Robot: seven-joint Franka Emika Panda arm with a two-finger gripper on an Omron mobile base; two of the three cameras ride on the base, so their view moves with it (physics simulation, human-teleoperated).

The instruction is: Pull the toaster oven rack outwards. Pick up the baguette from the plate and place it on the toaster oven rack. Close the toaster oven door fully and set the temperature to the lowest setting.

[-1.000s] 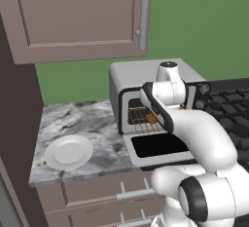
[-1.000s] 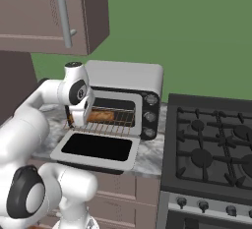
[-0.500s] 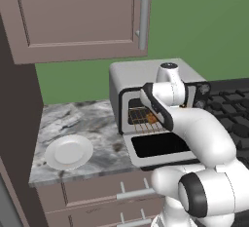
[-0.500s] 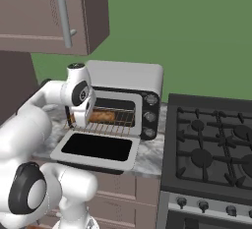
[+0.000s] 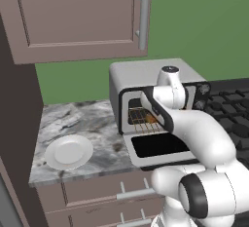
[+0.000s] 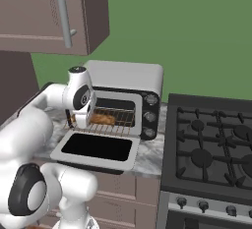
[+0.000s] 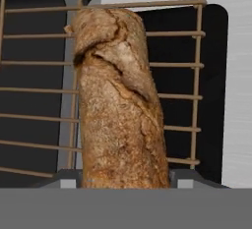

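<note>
My pincer (image 6: pixel 81 120) is open around the baguette (image 7: pixel 120 105) on the toaster oven rack (image 7: pixel 182 95), above the lowered toaster oven door (image 6: pixel 96 147).

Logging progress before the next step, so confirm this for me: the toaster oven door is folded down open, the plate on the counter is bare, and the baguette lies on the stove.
Not the stove. The baguette lies on the toaster oven rack, as the hand view shows close up. The rest holds: the toaster oven door is folded down open, and the plate on the counter is bare.
</note>
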